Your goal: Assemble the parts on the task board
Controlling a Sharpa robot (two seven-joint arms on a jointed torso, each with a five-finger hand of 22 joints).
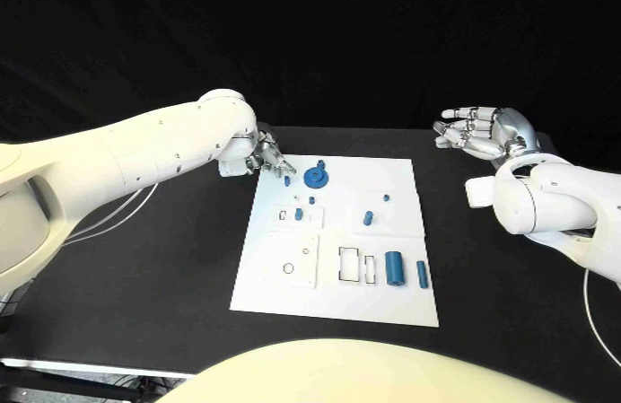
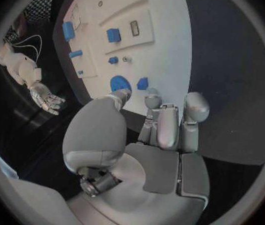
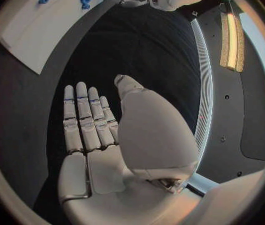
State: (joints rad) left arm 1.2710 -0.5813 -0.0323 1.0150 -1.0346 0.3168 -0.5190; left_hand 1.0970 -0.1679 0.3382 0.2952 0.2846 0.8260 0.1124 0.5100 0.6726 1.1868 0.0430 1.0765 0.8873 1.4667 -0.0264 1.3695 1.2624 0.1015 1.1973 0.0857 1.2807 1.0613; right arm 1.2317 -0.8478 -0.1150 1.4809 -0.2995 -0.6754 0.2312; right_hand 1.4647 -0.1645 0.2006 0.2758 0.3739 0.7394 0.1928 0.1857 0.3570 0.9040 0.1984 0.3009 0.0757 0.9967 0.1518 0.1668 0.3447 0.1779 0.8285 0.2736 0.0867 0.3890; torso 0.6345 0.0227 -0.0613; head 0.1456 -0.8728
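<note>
Left hand sits at the far left corner of the task board, fingers curled down toward the board's edge. The left wrist view shows its fingertips just short of a small blue block and nothing between them: part open and empty, as far as I can tell. Judged as poised for a pick at that corner; the block and the blue gear are its nearest parts.

The task board lies flat in the middle of the table, long side running away from the robot. From the far left corner inward: the gear, with a small peg just beyond it, then small blue pieces toward the board's middle. At the near end, a blue cylinder and a slimmer blue pin lie side by side, just right of a rectangular outlined recess. Parts are spread apart, most of them apparently loose and not seated, so assembly looks barely begun.

Right hand hovers well right of the board's far right corner, fingers spread, palm bare, holding nothing. Probably parked clear so the left can work.

Table: matte black, light cables trailing off left of the board. Beyond it, dark backdrop.
</note>
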